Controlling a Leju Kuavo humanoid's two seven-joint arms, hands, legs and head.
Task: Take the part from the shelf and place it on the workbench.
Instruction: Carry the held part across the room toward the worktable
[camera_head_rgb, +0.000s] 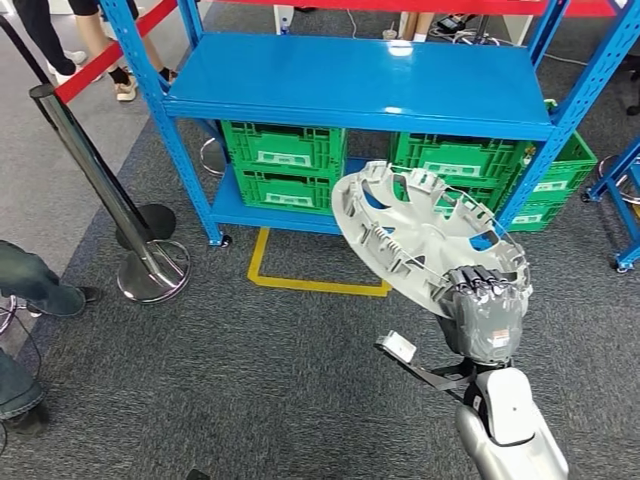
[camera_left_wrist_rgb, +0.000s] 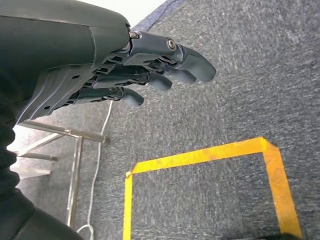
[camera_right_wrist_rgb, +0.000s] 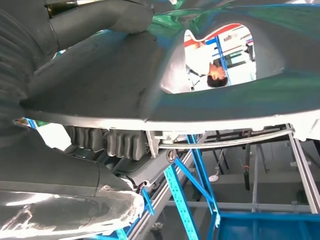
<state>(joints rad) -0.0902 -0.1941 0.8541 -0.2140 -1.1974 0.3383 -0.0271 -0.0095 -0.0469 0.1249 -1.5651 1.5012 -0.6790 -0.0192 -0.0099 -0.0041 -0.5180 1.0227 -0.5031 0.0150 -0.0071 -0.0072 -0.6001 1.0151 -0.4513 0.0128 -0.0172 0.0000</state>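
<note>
The part is a grey plastic wheel cover (camera_head_rgb: 423, 235), round with cut-out spokes. My right hand (camera_head_rgb: 487, 300) grips its near rim and holds it tilted in the air in front of the blue shelf (camera_head_rgb: 362, 85). In the right wrist view the cover's glossy face (camera_right_wrist_rgb: 211, 95) lies right against the hand, with the dark fingers (camera_right_wrist_rgb: 109, 142) curled over its edge. My left hand (camera_left_wrist_rgb: 124, 75) hangs by my side above the grey carpet, fingers straight and holding nothing.
Green crates (camera_head_rgb: 283, 160) sit on the shelf's bottom level. A yellow tape outline (camera_head_rgb: 317, 283) marks the carpet before the shelf. A chrome barrier post (camera_head_rgb: 155, 270) with a red belt stands left. A person's feet (camera_head_rgb: 45, 290) are at the left edge, others behind the belt.
</note>
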